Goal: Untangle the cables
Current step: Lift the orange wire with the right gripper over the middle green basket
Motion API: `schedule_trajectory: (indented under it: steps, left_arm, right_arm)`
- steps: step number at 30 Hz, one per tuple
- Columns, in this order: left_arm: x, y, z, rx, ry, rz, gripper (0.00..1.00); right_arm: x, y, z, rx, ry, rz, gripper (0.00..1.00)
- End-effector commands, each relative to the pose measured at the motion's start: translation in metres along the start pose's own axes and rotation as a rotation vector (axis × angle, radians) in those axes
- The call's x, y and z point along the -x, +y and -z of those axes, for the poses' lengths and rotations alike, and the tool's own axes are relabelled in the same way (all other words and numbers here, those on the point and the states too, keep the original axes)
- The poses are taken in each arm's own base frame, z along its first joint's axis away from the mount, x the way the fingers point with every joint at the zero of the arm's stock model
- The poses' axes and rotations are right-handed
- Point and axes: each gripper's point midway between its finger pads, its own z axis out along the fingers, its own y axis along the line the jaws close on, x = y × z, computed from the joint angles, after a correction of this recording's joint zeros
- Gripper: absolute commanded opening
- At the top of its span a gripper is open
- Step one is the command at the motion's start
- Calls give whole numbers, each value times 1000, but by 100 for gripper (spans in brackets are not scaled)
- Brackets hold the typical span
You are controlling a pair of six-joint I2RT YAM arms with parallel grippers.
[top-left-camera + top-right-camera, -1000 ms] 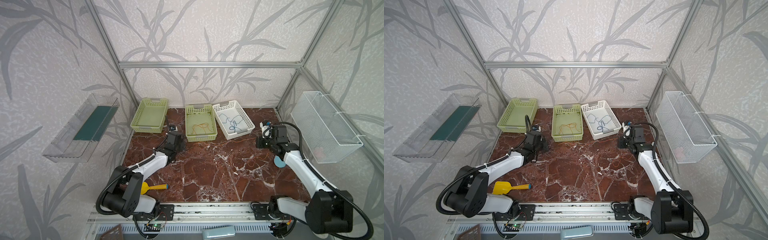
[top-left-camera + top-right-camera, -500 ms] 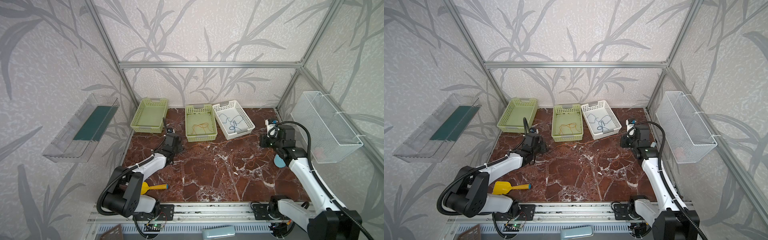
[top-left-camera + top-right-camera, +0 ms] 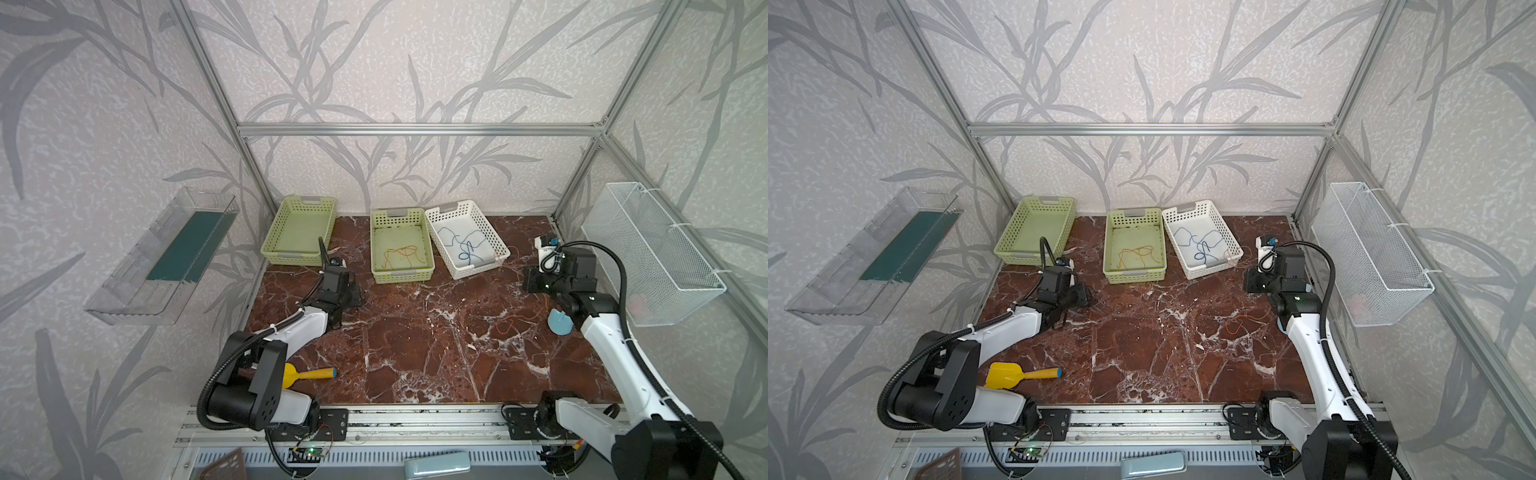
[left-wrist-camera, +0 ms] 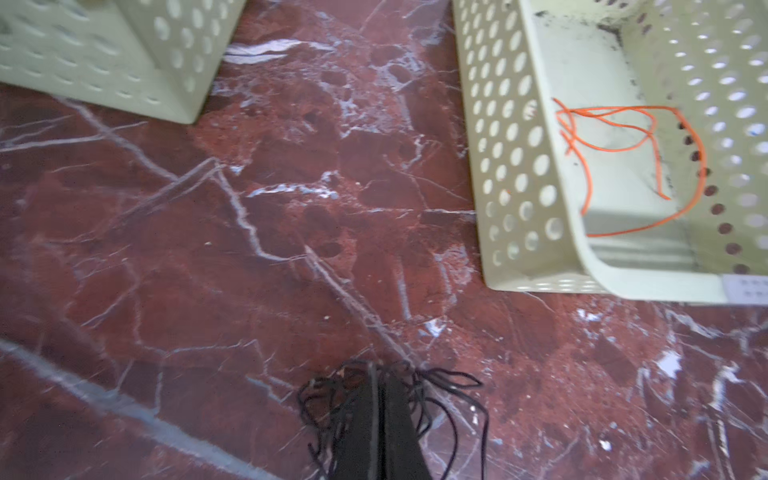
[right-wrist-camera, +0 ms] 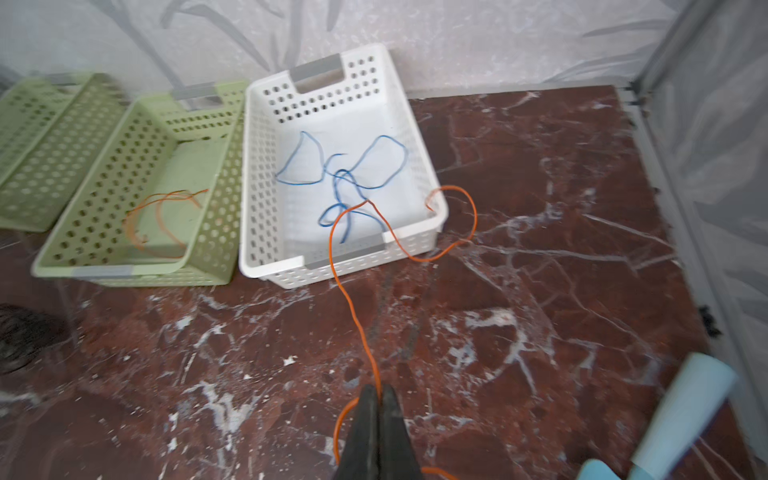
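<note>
My left gripper (image 4: 378,370) is shut on a tangled bunch of dark cables (image 4: 485,417), low over the marble between the two green baskets. In both top views it sits at the left (image 3: 355,293). My right gripper (image 5: 378,388) is shut on an orange cable (image 5: 353,316). That cable runs to the front rim of the white basket (image 5: 266,266) and loops beside it. Its slack lies on the table (image 3: 505,328). Blue cables (image 3: 465,245) lie in the white basket. More orange cables (image 3: 401,255) lie in the middle green basket (image 3: 401,276).
An empty green basket (image 3: 299,259) stands at the back left. A yellow scoop (image 3: 307,374) lies by the left arm's base. A light-blue tool (image 3: 559,322) rests beside the right arm. A wire basket (image 3: 652,253) hangs on the right wall and a clear tray (image 3: 162,257) on the left wall.
My right gripper has risen, lifting the orange cable with it. My left gripper has sunk slightly with the dark bunch.
</note>
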Motion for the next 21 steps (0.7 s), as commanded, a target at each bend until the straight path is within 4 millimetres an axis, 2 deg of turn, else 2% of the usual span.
schedule_trajectory:
  steps: [1, 4, 9, 11, 18, 21]
  left_arm:
    - [2, -33, -2, -177, 13, -56, 0]
    - [0, -46, -2, -242, 9, -75, 0]
    - [-10, -60, -7, -299, 44, -115, 0]
    - [-15, -64, -10, -311, 66, -130, 0]
    - [-26, -72, -17, -330, 100, -152, 0]
    - [-29, -74, -19, -334, 104, -155, 0]
  right_arm:
    - [25, 63, 5, 183, -47, 172, 0]
    - [49, 108, 15, 287, -101, 239, 0]
    - [108, 175, 38, 425, -251, 372, 0]
    - [132, 196, 45, 468, -315, 414, 0]
    - [215, 252, 59, 587, -522, 485, 0]
    - [242, 273, 57, 605, -571, 537, 0]
